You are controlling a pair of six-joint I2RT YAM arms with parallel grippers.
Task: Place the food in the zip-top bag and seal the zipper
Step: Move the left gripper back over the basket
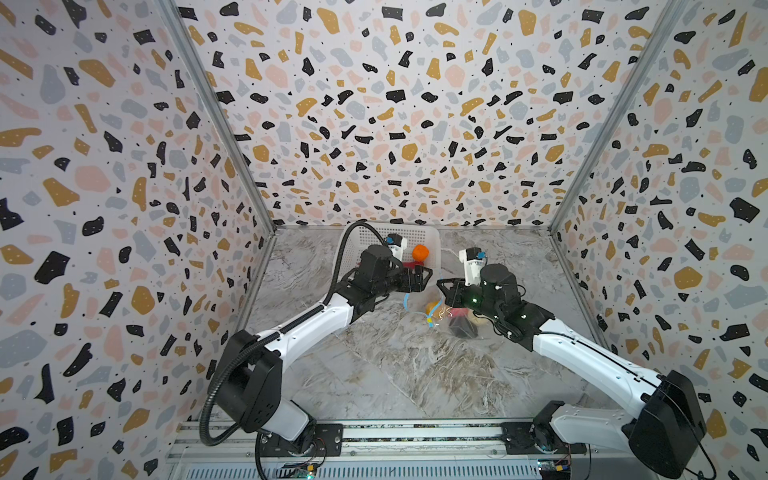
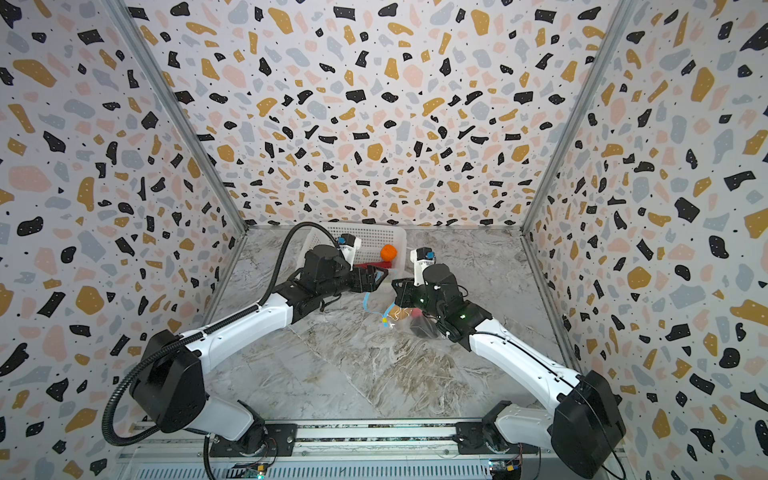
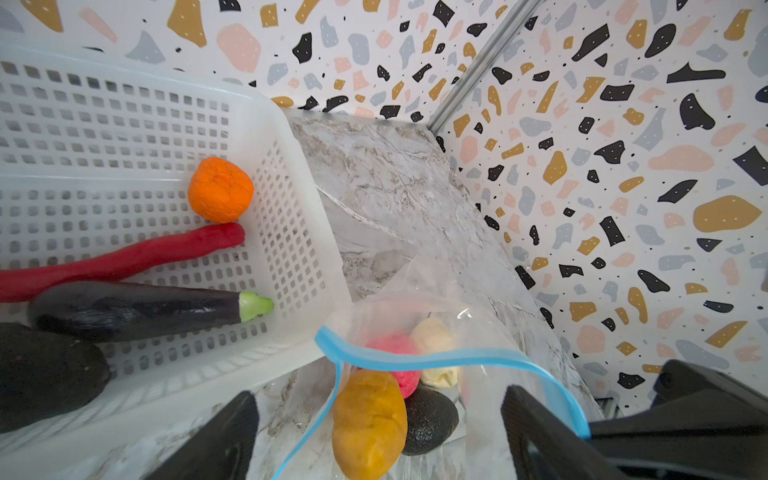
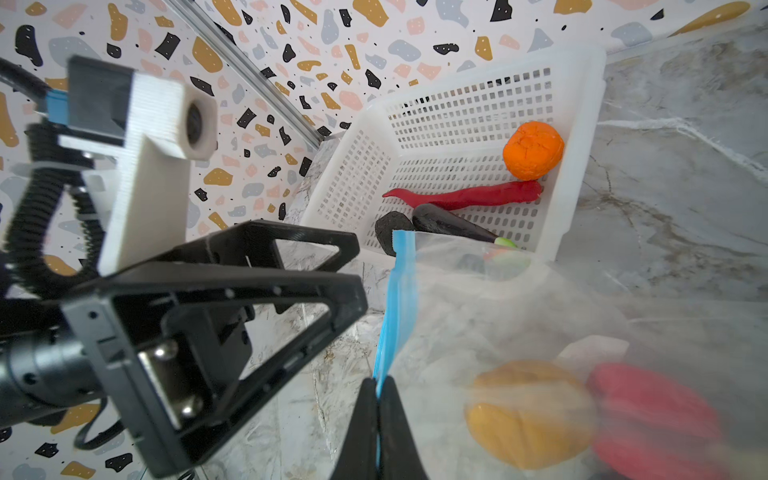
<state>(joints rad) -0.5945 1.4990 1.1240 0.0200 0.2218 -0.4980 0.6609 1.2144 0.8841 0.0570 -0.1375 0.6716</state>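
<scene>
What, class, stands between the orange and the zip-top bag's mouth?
The white basket's perforated wall beside the orange; it must be lifted over. The bag's mouth gapes open, its zipper pinched by the right end effector.

White walls (image 1: 374, 104) in a terrazzo print: black, mustard, pink and grey-blue chips with fine black specks. Grey-and-cream marbled tabletop (image 1: 395, 374) with brownish veins, lower centre in both top views. White basket (image 3: 124, 124), gridded all over with small square holes. Inside it: an orange (image 3: 220, 189) in vivid orange, deep red chili (image 3: 145, 253), glossy near-black eggplant (image 3: 137, 309) with a pale green cap, matte black oval (image 3: 41, 374). Clear bag (image 3: 478, 299) edged by a light blue zipper (image 4: 402, 270). Through the plastic: yellow-brown potato (image 3: 370, 419), pink-red ball (image 3: 395, 345), cream lump (image 3: 434, 338), second black oval (image 3: 430, 419). White arms (image 1: 316, 324) with black joints; black left gripper (image 1: 428, 276), black right gripper (image 1: 441, 286).
</scene>
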